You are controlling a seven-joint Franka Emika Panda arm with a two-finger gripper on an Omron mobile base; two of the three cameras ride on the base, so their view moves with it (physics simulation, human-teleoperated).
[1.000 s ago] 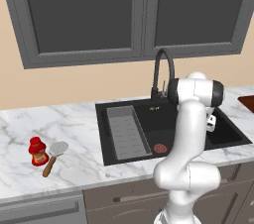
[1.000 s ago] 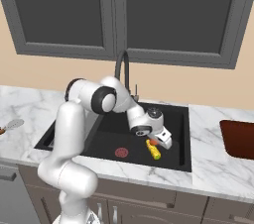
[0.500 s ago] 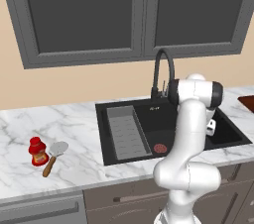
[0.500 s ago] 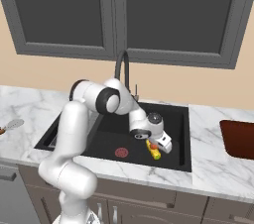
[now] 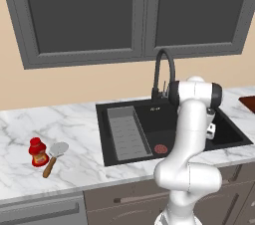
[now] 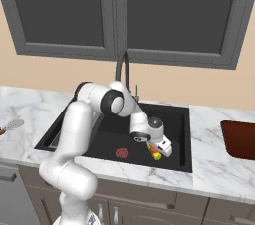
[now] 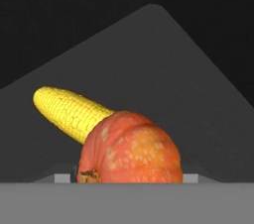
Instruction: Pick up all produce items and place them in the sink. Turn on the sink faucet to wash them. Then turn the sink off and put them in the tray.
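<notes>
The matte-black sink point(image 6: 107, 139) holds both produce items at its front right. My gripper point(image 6: 158, 149) reaches down into the basin there. In the hand view the orange-red vegetable point(image 7: 131, 151) fills the gap between the jaws, and the gripper is open around it. The yellow corn cob point(image 7: 67, 111) lies just behind it, slanting off to the left, its near end hidden by the vegetable. In the right base view the two show as a small orange point(image 6: 151, 148) and yellow-green point(image 6: 157, 156) spot under the hand. The black gooseneck faucet point(image 5: 163, 67) stands at the sink's back edge. The reddish-brown tray point(image 6: 239, 139) lies on the counter to the right.
A grey ribbed rack point(image 5: 127, 132) takes up the sink's left part, with the round red drain point(image 5: 160, 148) near the front. A red squat bottle point(image 5: 36, 152) and a wooden-handled spatula point(image 5: 52, 157) rest on the marble counter far left. Dark wall cabinets hang overhead.
The arm's elbow has shifted a little and the hand has sunk slightly toward the sink's front right. The jaws stand as before.
</notes>
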